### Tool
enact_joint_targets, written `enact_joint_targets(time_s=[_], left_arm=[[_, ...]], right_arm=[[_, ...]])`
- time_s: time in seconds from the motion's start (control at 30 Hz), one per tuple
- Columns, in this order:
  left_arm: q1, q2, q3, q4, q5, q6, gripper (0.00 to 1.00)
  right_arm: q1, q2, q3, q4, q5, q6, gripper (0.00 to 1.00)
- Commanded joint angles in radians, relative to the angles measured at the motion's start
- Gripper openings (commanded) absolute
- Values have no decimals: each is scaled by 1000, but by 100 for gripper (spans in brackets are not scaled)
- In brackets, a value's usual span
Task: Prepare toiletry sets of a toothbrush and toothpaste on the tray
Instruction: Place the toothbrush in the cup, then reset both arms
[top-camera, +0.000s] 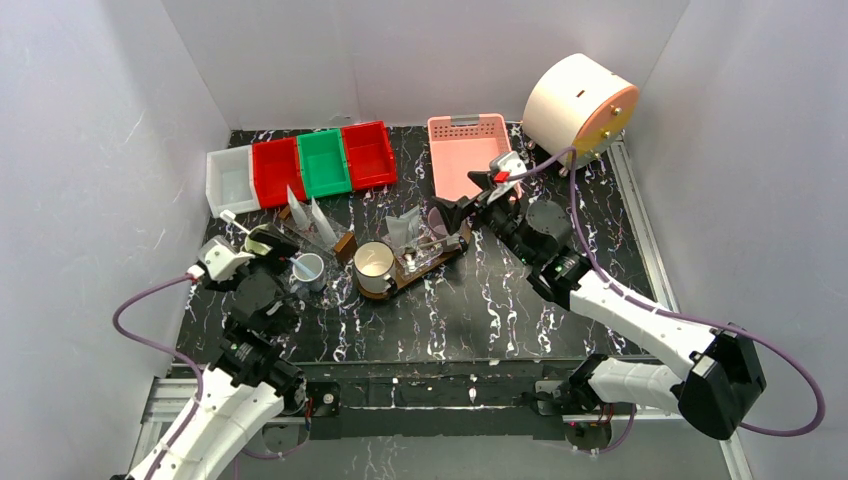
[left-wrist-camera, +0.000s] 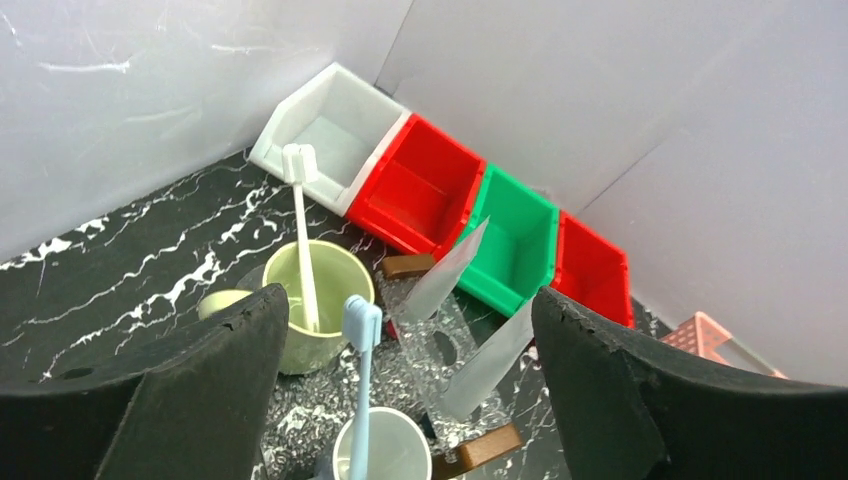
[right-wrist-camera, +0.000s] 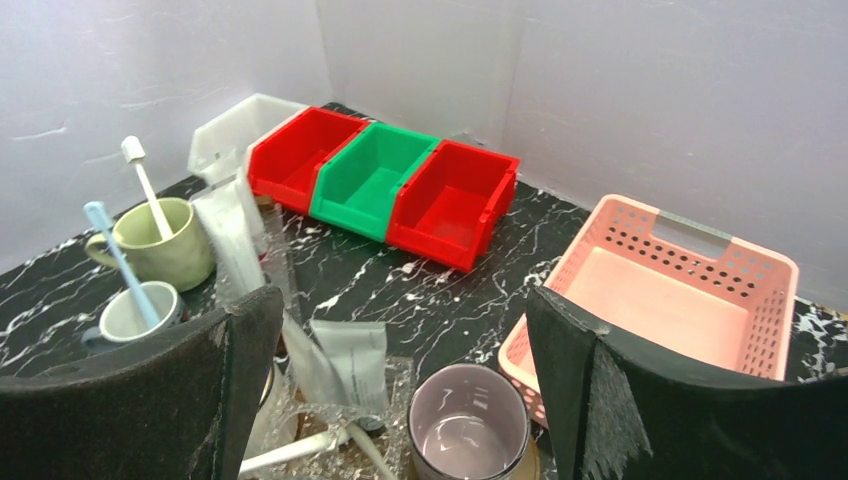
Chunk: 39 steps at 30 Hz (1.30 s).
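My left gripper (left-wrist-camera: 405, 345) (top-camera: 282, 257) is open, with nothing gripped. Between its fingers (left-wrist-camera: 205, 390) a pale blue toothbrush (left-wrist-camera: 358, 385) stands in a small white mug (left-wrist-camera: 385, 452) (top-camera: 308, 270). Just beyond sits a green mug (left-wrist-camera: 318, 318) (top-camera: 266, 240) holding a white toothbrush (left-wrist-camera: 300, 215). Two white tubes (left-wrist-camera: 488, 360) stand in clear plastic beside a brown block (top-camera: 346, 245). My right gripper (right-wrist-camera: 400, 330) (top-camera: 453, 214) hangs open above a purple mug (right-wrist-camera: 468, 432) at the far end of the tray (top-camera: 447, 254). On the tray are also a tube (right-wrist-camera: 350, 365), crinkled bags and a cream mug (top-camera: 373, 264).
A white bin (top-camera: 232, 180), a red bin (top-camera: 277, 170), a green bin (top-camera: 324, 162) and another red bin (top-camera: 369, 154) line the back left. A pink basket (top-camera: 468, 150) (right-wrist-camera: 680, 300) stands just beyond my right gripper. A round cream drum (top-camera: 580, 105) fills the back right corner.
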Motion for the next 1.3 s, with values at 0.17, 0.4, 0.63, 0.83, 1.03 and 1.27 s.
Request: enact_joint_targets(time_s=[0.17,0.4,0.63,0.83,1.03,1.27], left_arm=[[-5,-73,164,-112,89,245,98],[-5,-112,264,-177,251,382,98],[-5,-139,362,-258,327,444,98],[-4,-227,379,-282,358,432,98],[-5,-352,306,-272,332,431,98],[-5,-407,300,-317,276,396,98]], right_arm=[[-5,30,166,-184,255,5,99],[-14,-28,186,-320,429,15,99],[-16,-180,130,-385,545,-12,99],[-16,-334,48,-414,620,-67,99],[-16,-486,-36,-411,679,-84,99],[-16,-625,-62,-484,736,-100,99]])
